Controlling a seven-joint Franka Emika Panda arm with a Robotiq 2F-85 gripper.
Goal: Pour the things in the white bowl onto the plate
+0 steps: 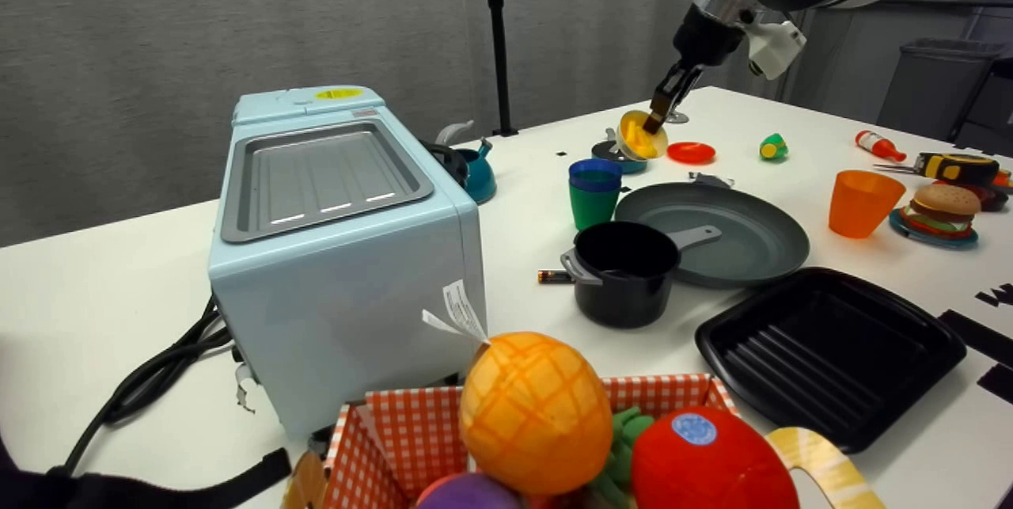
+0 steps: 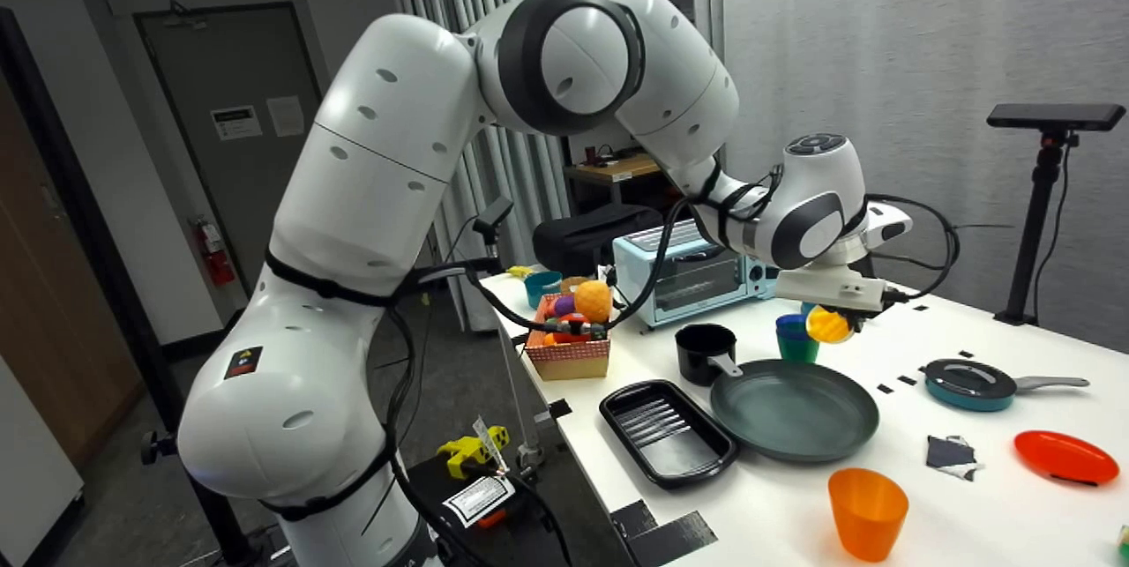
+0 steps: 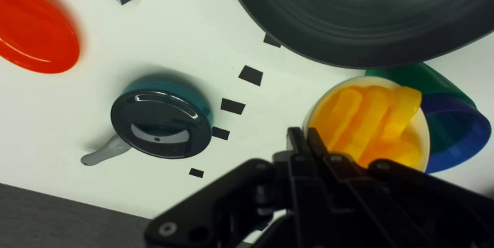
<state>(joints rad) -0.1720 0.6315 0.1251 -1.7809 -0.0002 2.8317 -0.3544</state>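
White bowl [image 3: 421, 136] — held aloft and tilted beside the plate [image 2: 794, 413], not over it, near the stacked cups [image 1: 595, 202]. Contents: yellow pieces [image 3: 368, 118], all those visible lying inside, an upper one reaching the rim. Gripper [image 3: 306, 138]: clamped on the bowl's wall at a single place.

Hazards, as judged: pieces could be spilled onto the table [image 3: 58, 132] or into the cups if more tilt were given short of the plate; the bowl could be swivelled by its load, being pinched at one side only; the cups could be knocked by a low swing. Pieces could be caught on the pot handle [image 1: 698, 236], which seems to reach over the plate's rim.

Edges and room: the plate is flanked by the black pot [image 1: 625, 295], the cups and, just beside, the ridged tray [image 2: 670, 435]. Easiest entry is judged to lie on the side toward the teal pan [image 2: 970, 391] — there, only the raised rim need be crossed.
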